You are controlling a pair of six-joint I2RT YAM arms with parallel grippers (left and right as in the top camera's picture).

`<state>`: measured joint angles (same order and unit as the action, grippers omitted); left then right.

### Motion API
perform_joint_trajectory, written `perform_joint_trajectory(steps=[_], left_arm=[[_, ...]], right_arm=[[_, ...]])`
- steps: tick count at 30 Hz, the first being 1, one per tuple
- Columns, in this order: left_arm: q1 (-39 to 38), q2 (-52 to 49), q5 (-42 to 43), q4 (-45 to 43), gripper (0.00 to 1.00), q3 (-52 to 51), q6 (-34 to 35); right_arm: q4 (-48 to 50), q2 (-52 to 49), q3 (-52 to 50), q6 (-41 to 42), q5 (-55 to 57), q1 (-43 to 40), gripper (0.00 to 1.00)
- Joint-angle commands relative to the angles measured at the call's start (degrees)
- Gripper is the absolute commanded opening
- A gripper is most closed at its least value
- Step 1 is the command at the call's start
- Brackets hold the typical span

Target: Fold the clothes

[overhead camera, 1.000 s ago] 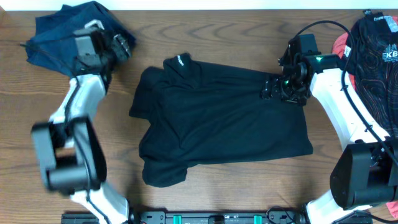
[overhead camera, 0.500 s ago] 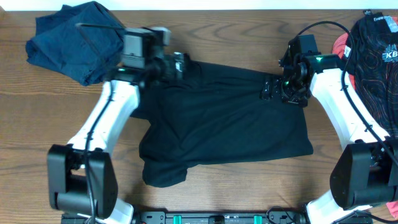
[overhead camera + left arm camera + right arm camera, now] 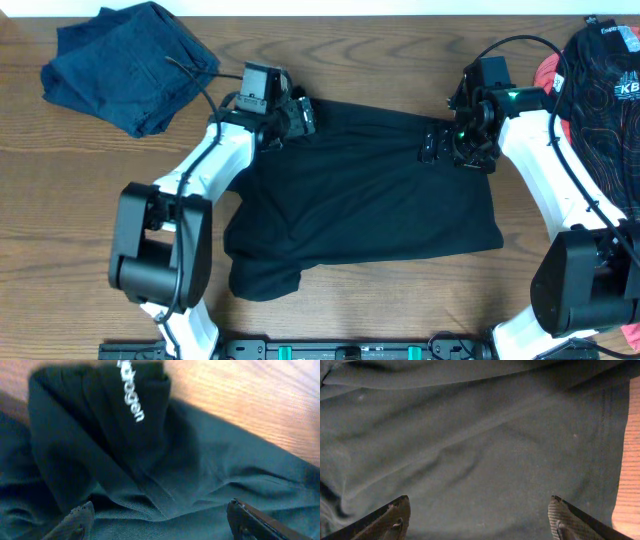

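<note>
A plain black garment (image 3: 370, 200) lies spread across the middle of the wooden table. My left gripper (image 3: 300, 115) is open just above its top left corner, where a folded strip with a white logo (image 3: 131, 405) shows in the left wrist view. My right gripper (image 3: 438, 143) is open over the garment's top right part; the right wrist view shows only black fabric (image 3: 470, 445) between its fingers (image 3: 477, 515). The left fingers (image 3: 160, 520) also hold nothing.
A navy garment (image 3: 125, 65) lies bunched at the back left corner. A black garment with red lines (image 3: 605, 110) lies on a coral-pink one (image 3: 545, 70) at the right edge. Bare wood (image 3: 100, 180) shows left of the black garment.
My left arm swung from the navy garment at the back left over to the black garment's top left corner. My right arm has stayed still.
</note>
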<state>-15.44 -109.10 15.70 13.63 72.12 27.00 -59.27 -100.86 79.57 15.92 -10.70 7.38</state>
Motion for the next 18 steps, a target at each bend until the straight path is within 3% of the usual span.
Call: perform_joint_trajectory(steps=[1, 3, 18], left_arm=[[-0.96, -0.68, 0.13, -0.96, 0.82, 0.13, 5.33], [-1.33, -1.16, 0.13, -2.21, 0.78, 0.13, 6.36], [-2.43, -6.67, 0.20, -6.43, 0.77, 0.13, 11.52]], right_arm=[[-0.13, 0.46, 0.66, -1.25, -0.24, 0.57, 0.86], [-0.09, 0.46, 0.63, -1.25, -0.24, 0.57, 0.86], [-0.15, 0.46, 0.63, -1.27, -0.24, 0.57, 0.86]])
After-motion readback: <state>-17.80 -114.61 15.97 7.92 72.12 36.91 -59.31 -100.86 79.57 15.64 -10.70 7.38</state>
